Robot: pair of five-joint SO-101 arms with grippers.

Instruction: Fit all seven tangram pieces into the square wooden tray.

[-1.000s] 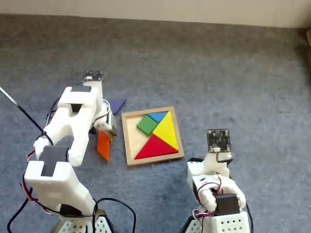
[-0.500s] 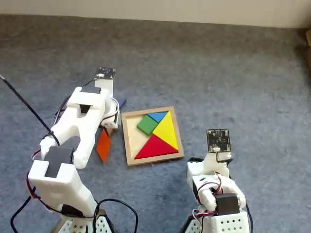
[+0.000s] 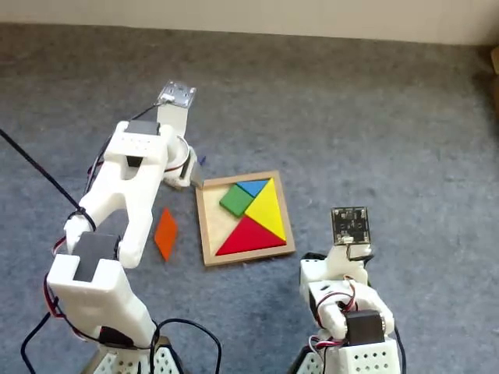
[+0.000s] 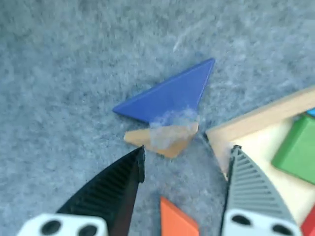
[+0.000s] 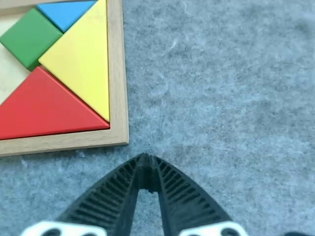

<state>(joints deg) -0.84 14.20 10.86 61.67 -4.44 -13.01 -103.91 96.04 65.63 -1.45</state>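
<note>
Left pincer [image 4: 187, 151] is spread open, low over the grey carpet worktop [image 3: 374, 117], right off the far-left corner of the tray [image 3: 200, 226]. Its grey finger sits over that corner's rim and the black one is over carpet. Just ahead of the tips is a small tan piece [image 4: 162, 140], lying against the blue triangle [image 4: 167, 93], whose long edge faces away from the pincer.

The orange parallelogram [image 3: 165, 232] lies left of the tray. Its long axis runs roughly parallel to the left rim, with a strip of carpet between.

Packed to the tray's right are the green square [image 3: 235, 200], light-blue triangle [image 3: 253, 187], yellow triangle [image 3: 270, 209] and red triangle [image 3: 249, 236], with bare wood along the left.

Right pincer [image 5: 146, 169] is closed on nothing, just off the tray's near-right corner, with wide carpet on that side.
</note>
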